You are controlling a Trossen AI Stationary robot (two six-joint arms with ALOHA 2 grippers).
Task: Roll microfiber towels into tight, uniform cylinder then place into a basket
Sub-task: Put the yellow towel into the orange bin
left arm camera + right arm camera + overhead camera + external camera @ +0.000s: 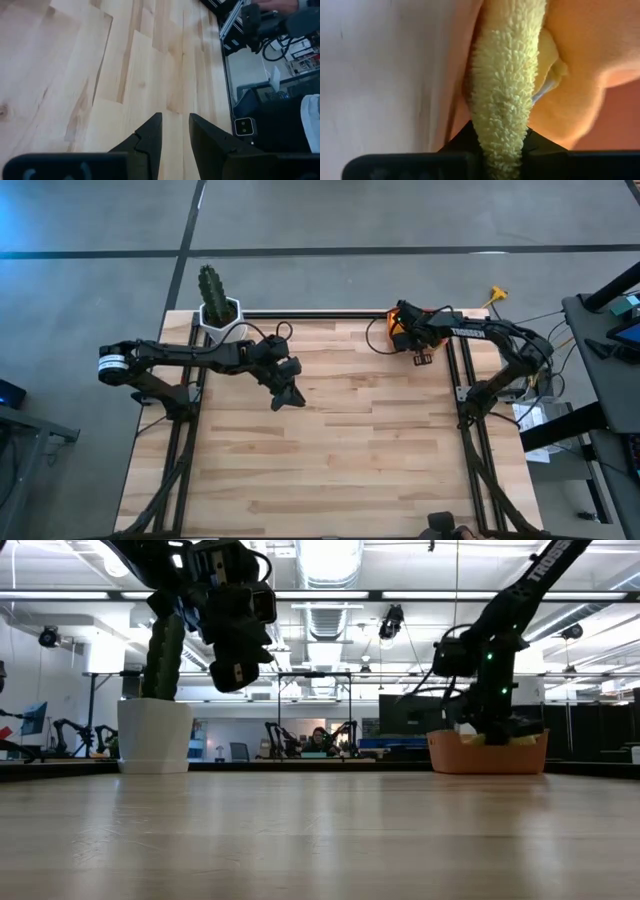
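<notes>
The salmon-red basket (392, 338) (488, 755) stands at the table's far right corner. My right gripper (408, 330) (501, 134) reaches down into it and is shut on the yellow microfiber towel (504, 85). Bits of yellow (521, 740) show over the basket's rim. Bright orange (397, 330) shows in the basket beside the gripper; whether it is towel or wall I cannot tell. My left gripper (285, 392) (175, 125) hangs open above the bare table, left of middle, holding nothing. My right gripper pinches a thick bunched ridge of the yellow towel (502, 125) between its two fingers. The fingers come steeply from above, slanting down into the basket. The towel runs on from the fingers down into the basket, against its wall (590, 45). How many layers there are I cannot tell.
A white faceted pot with a green cactus (215, 305) (156, 730) stands at the table's far left corner. Black frame rails (320, 314) run along the far edge and both sides. Bare wooden tabletop (330, 450) fills the middle and near side.
</notes>
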